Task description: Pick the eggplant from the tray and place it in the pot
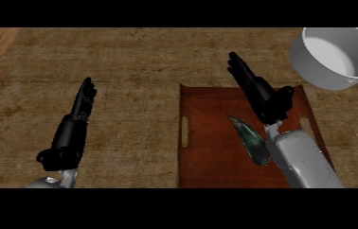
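A dark, slim eggplant (252, 142) lies on the brown tray (210, 143), toward its right side and partly under my right forearm. My right hand (262, 95) hovers over the tray's upper right part, fingers straight and open, pointing up-left, just beyond the eggplant's tip. The grey pot (316, 69) stands at the upper right corner, cut off by the view's edge. At the left, my left hand (78, 112) rests open, fingers up, away from the tray.
The wooden counter (105, 57) stretches around the tray. The tray has slot handles on its left (184, 131) and right sides. A lighter strip shows at the counter's far left corner.
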